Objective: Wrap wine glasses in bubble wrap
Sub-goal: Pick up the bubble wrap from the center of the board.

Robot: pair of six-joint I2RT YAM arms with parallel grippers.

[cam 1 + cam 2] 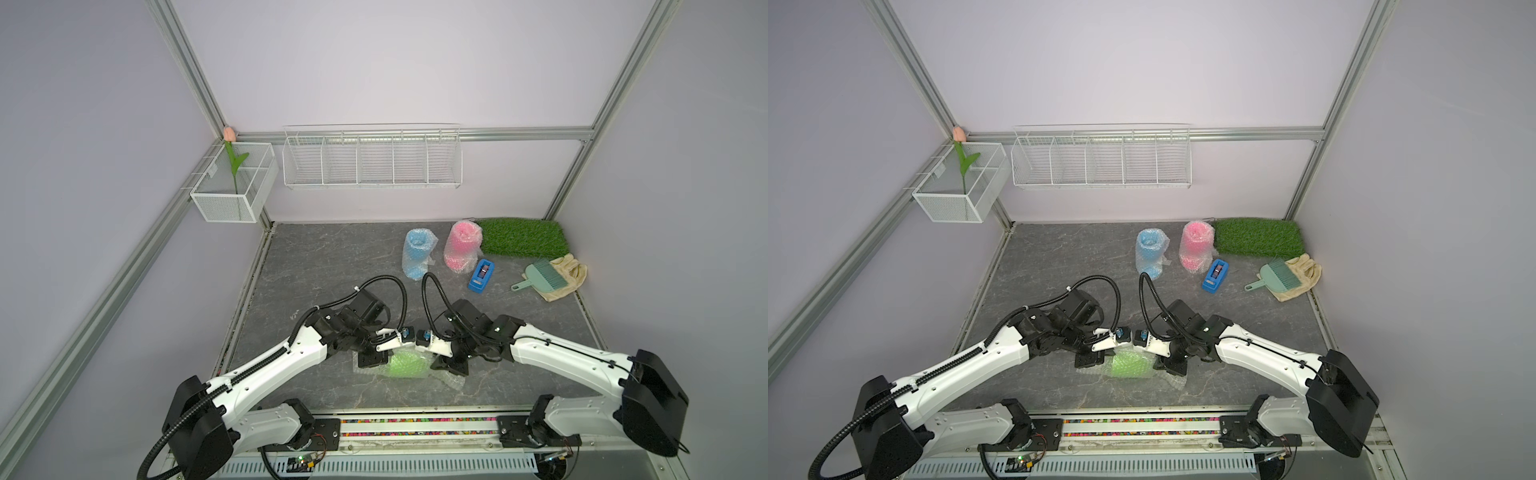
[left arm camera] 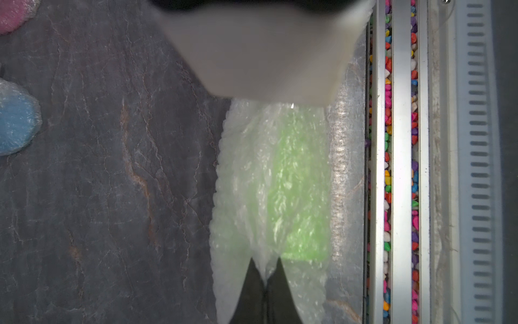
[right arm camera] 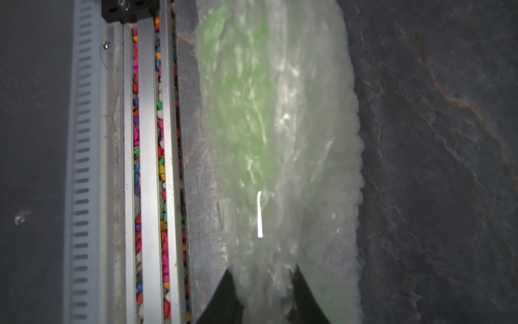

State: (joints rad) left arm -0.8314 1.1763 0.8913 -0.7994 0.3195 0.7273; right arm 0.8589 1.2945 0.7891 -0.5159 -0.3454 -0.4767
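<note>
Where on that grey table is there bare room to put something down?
The back left of the table is bare, from the blue wrapped glass to the left edge. Also a patch between the brush and the right arm. Crowded: back right corner, and front middle around the green glass.

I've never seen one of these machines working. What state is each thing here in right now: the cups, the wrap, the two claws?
green goblet: lying down, covered by bubble wrap.
bubble wrap: draped over it, an end in each gripper.
blue goblet: wrapped, set at the back.
pink goblet: wrapped, beside the blue one.
left gripper: shut on bubble wrap.
right gripper: still closing on bubble wrap.
wire rack: empty.
</note>
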